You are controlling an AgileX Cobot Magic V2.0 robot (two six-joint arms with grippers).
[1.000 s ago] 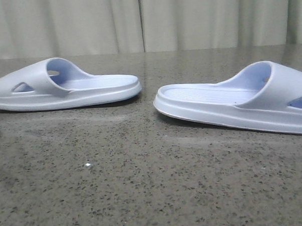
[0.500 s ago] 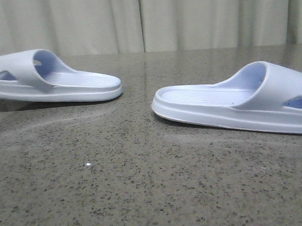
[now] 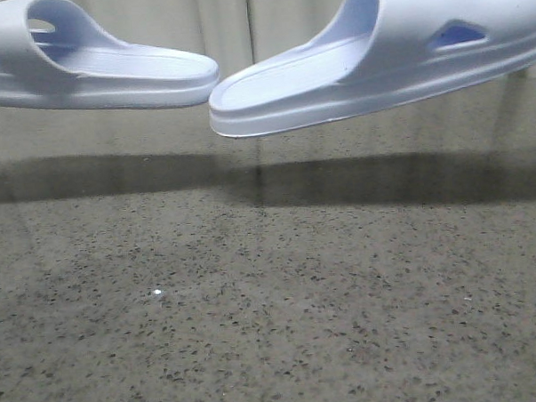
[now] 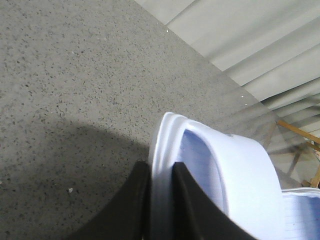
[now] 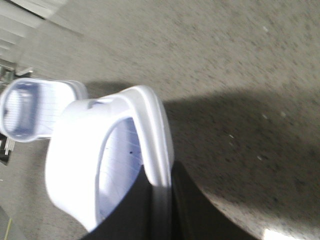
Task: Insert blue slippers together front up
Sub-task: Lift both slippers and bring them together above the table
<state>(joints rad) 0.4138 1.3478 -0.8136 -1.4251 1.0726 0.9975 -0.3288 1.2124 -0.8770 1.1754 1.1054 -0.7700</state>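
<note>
Both pale blue slippers hang in the air above the speckled table (image 3: 273, 308). The left slipper (image 3: 93, 71) is held level at the upper left, its heel end pointing to the middle. The right slipper (image 3: 378, 63) is tilted, heel end down toward the middle, nearly touching the left one's heel. In the left wrist view my left gripper (image 4: 161, 172) is shut on the toe-end sole edge of the left slipper (image 4: 235, 170). In the right wrist view my right gripper (image 5: 160, 192) is shut on the sole edge of the right slipper (image 5: 95, 160); the other slipper (image 5: 35, 107) shows beyond it.
A pale curtain (image 3: 225, 25) hangs behind the table's far edge. The slippers cast a broad dark shadow (image 3: 338, 180) on the tabletop. A small white speck (image 3: 157, 294) lies on the table. A wooden frame (image 4: 300, 145) stands past the table's edge.
Both slippers have been lifted off the table and brought closer, heels toward each other. The right slipper has tilted, heel end down.
</note>
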